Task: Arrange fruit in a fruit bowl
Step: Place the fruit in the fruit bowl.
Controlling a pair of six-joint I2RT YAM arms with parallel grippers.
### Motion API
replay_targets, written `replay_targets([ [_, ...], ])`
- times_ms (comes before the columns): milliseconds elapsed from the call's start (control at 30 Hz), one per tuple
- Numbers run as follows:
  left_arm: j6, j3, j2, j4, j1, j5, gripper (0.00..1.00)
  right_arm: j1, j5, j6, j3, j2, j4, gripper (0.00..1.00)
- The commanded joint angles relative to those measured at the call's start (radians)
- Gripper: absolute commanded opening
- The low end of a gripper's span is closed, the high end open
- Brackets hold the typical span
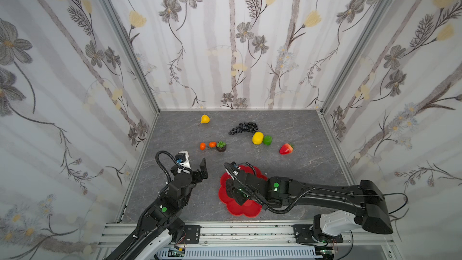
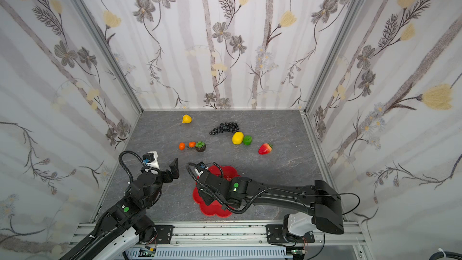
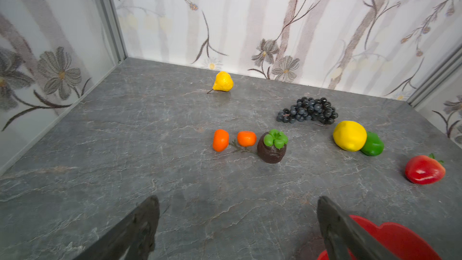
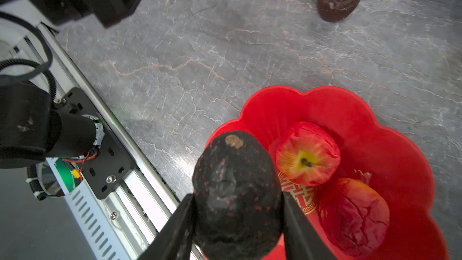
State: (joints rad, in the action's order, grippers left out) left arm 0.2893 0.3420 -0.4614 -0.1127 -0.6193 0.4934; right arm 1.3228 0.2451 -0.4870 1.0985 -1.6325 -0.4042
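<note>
My right gripper is shut on a black avocado, holding it over the near rim of the red scalloped fruit bowl. A red apple and a darker red fruit lie in the bowl. My left gripper hangs open and empty over bare table, left of the bowl. Further back lie a yellow pear, dark grapes, a lemon touching a green fruit, a strawberry and two small oranges.
A dark brown fruit with green leaves stands beside the oranges. Flowered walls close the grey table on three sides. An aluminium rail carrying both arm bases runs along the front edge.
</note>
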Motion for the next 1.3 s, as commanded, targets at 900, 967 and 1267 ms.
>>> replay_targets([
  [900,0.004,-0.08,0.084,0.008,0.067,-0.071,0.99,0.012,0.218,0.187,0.116,-0.319,0.002,0.46],
  [967,0.004,-0.083,0.084,0.01,0.068,-0.074,0.99,0.012,0.23,0.192,0.118,-0.326,0.008,0.47],
  [1267,-0.001,-0.086,0.086,0.021,0.067,-0.078,0.99,0.012,0.253,0.205,0.138,-0.358,0.008,0.49],
])
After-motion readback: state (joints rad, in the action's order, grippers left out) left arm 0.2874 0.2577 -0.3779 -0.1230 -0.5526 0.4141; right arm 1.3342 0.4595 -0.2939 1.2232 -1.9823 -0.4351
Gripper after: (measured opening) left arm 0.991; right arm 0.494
